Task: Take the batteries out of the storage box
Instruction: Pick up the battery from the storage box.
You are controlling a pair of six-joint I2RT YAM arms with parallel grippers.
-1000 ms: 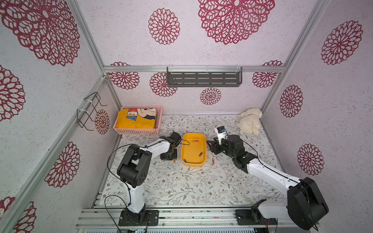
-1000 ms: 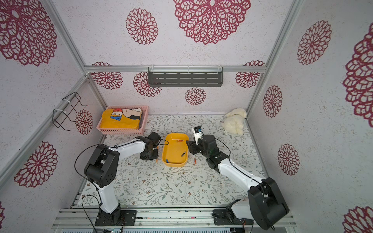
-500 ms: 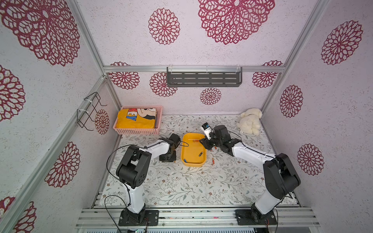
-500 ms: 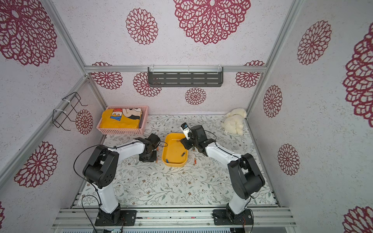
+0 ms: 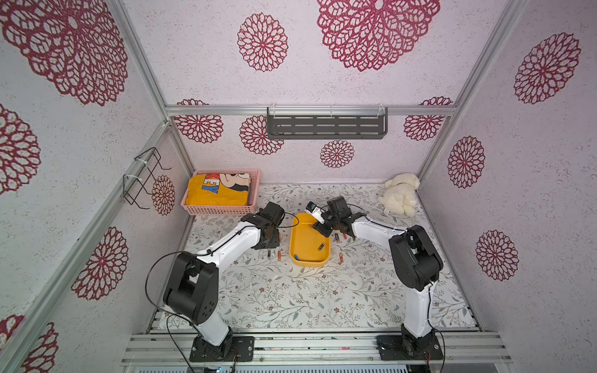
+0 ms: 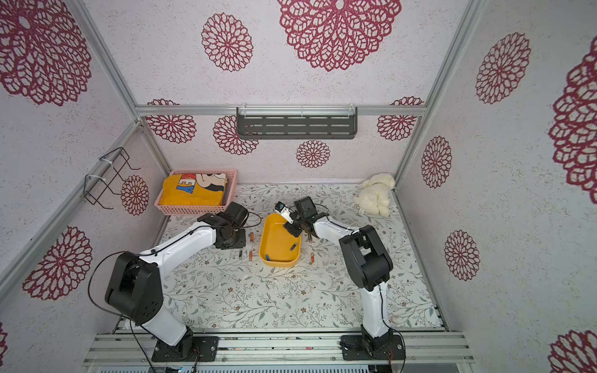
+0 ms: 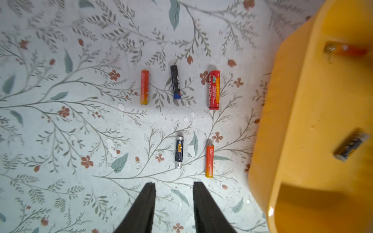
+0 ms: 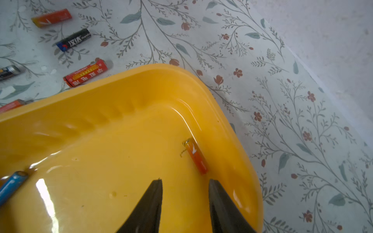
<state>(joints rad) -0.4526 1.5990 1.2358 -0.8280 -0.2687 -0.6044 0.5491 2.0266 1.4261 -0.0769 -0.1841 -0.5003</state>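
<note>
The yellow storage box (image 5: 294, 240) sits mid-table and shows in both top views (image 6: 264, 240). Inside it lie an orange battery (image 8: 196, 156), a blue battery (image 8: 12, 184) and a black battery (image 5: 321, 247). My right gripper (image 8: 185, 182) hangs open and empty over the box's far end, with the orange cell just beyond its fingertips. My left gripper (image 7: 174, 184) is open and empty above the table left of the box (image 7: 282, 121). Several batteries lie there in rows: orange (image 7: 145, 87), black (image 7: 175, 81), red (image 7: 214, 89).
More batteries (image 5: 340, 257) lie right of the box. A pink basket (image 5: 223, 211) holding yellow cloth stands at the back left. A white plush toy (image 5: 400, 193) sits in the back right corner. A grey shelf (image 5: 326, 122) hangs on the back wall, a wire rack (image 5: 142, 177) on the left wall.
My right gripper has swung left from beside the box to over its far end, its jaws narrowing. My left gripper's jaws have opened; that arm stays left of the box.
</note>
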